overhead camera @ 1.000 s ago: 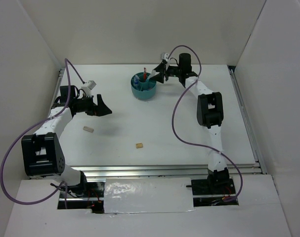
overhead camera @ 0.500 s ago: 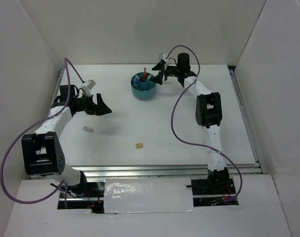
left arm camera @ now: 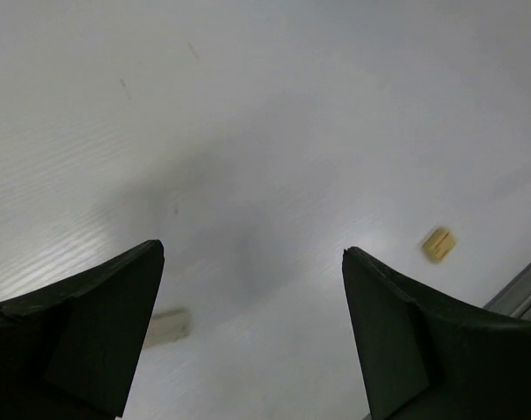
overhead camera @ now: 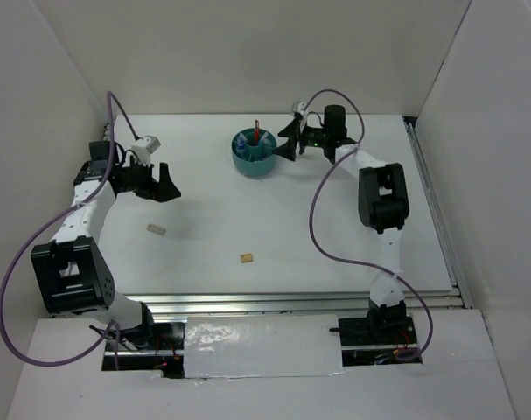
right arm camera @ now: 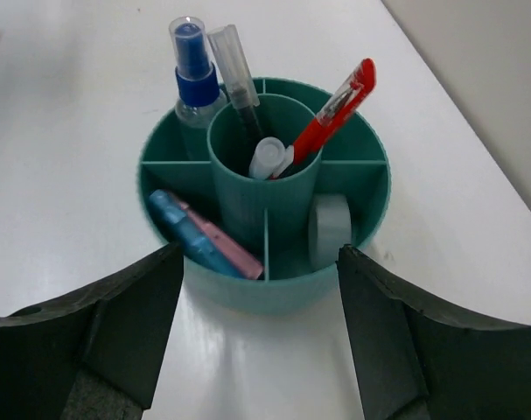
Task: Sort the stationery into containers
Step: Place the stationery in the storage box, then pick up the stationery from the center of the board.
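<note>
Left claw (left arm camera: pixel 252 254) hangs wide and empty over the left side of the table (overhead camera: pixel 335 236); the pale block (left arm camera: pixel 167 327) lies below it, a tan block (left arm camera: pixel 438 244) nearer the front edge. I'd centre over the pale block, drop straight, then close across its short side. Right claw (overhead camera: pixel 287 145), wide and empty, faces the teal organiser (right arm camera: pixel 274 297) by the far edge
</note>
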